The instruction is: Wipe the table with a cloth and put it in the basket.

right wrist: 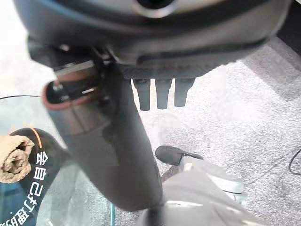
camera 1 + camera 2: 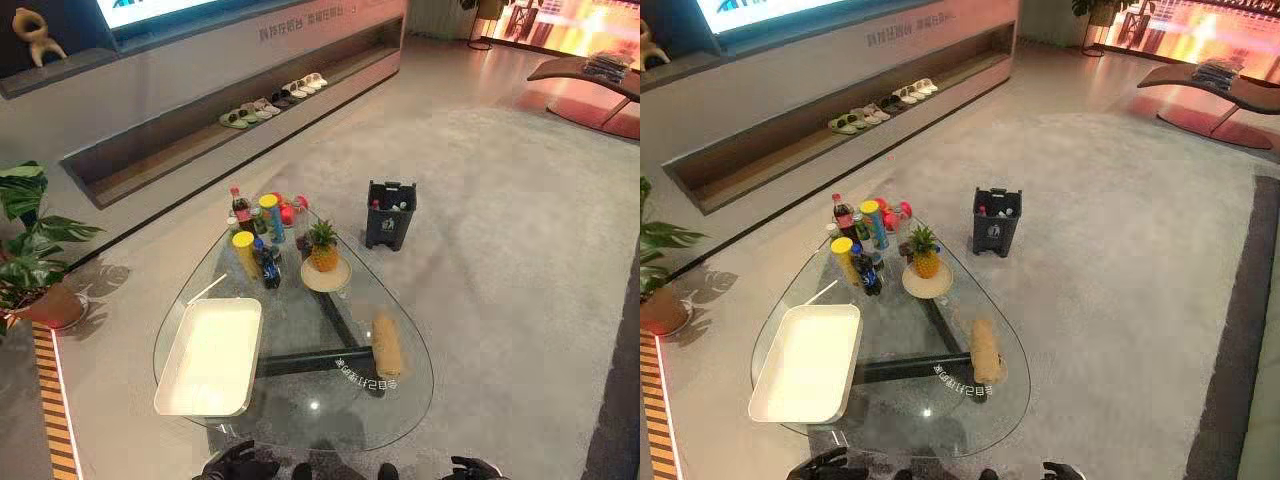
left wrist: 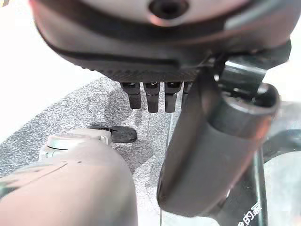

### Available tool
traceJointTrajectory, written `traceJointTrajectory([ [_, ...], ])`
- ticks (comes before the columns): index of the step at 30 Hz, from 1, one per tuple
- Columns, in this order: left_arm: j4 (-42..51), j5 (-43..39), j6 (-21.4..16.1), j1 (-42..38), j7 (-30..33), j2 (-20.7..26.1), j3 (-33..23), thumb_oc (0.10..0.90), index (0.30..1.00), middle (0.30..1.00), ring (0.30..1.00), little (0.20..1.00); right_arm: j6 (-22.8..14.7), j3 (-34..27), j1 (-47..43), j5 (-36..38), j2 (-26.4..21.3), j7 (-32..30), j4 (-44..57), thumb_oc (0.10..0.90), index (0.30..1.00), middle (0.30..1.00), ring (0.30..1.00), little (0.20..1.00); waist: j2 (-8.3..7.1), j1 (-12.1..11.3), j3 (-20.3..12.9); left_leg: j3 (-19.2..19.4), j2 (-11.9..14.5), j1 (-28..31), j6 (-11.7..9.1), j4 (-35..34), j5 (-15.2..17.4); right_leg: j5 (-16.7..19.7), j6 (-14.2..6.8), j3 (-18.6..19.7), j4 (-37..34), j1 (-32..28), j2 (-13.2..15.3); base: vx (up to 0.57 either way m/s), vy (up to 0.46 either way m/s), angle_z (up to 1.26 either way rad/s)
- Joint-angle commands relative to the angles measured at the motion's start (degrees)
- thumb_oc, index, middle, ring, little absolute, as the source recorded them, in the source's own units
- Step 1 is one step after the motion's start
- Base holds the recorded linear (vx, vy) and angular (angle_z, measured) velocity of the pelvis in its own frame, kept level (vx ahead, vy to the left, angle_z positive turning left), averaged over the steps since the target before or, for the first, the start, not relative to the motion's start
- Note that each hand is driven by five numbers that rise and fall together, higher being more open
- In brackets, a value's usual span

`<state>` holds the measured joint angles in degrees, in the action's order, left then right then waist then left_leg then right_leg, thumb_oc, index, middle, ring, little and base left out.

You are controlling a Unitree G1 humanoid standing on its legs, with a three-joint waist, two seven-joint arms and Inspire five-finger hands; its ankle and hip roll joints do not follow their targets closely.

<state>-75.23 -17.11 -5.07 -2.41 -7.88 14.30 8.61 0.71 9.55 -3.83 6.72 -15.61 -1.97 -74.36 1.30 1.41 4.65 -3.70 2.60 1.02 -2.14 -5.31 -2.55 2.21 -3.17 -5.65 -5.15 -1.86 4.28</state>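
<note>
A rolled tan cloth lies on the right side of the rounded glass table; its end also appears in the right wrist view as a cloth. A white rectangular basket sits on the table's left side. My left hand and right hand hang low at the table's near edge, both apart from the cloth. In the wrist views the left hand's fingers and the right hand's fingers are straight and hold nothing.
A pineapple on a plate and several bottles and cans crowd the table's far end. A black crate stands on the carpet beyond it. A potted plant is at the left. Slippers line a low shelf.
</note>
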Motion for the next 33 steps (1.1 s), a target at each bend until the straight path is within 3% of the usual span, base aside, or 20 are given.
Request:
traceJointTrajectory([
  [1,-1.2,0.0,-1.5,-5.0,1.4,0.8,0.9,0.8,0.9,0.9,0.9,0.9,0.1,1.5,-2.7,1.5,-0.8,-1.0,-0.7,0.8,0.9,0.9,0.9,0.9,-0.99,-0.2,1.5,7.2,-0.3,1.7,-0.4,0.3,2.5,-2.4,-2.7,-1.4,2.9,-0.1,1.8,0.09,-0.039,-1.0],
  [10,-0.6,-1.8,-2.5,-4.9,0.4,1.0,0.8,0.8,0.9,0.9,0.9,0.9,0.9,2.2,-2.1,2.4,-0.4,-1.5,1.4,0.8,0.9,0.9,0.9,0.9,-1.47,-0.2,2.0,7.2,-0.1,1.3,-0.4,0.3,2.4,-2.4,-2.6,-1.5,3.0,0.1,1.6,0.0,0.0,0.0],
  [33,-0.9,-2.0,-2.5,-4.6,1.0,1.0,0.2,0.8,0.9,0.9,0.9,0.9,0.2,1.8,-1.8,1.3,-0.8,-1.0,0.1,0.8,0.9,0.9,0.9,0.9,-1.06,0.0,1.7,7.1,-0.1,1.8,-0.6,0.3,2.6,-2.4,-2.6,-1.7,2.4,-0.6,1.6,0.0,0.0,0.0],
])
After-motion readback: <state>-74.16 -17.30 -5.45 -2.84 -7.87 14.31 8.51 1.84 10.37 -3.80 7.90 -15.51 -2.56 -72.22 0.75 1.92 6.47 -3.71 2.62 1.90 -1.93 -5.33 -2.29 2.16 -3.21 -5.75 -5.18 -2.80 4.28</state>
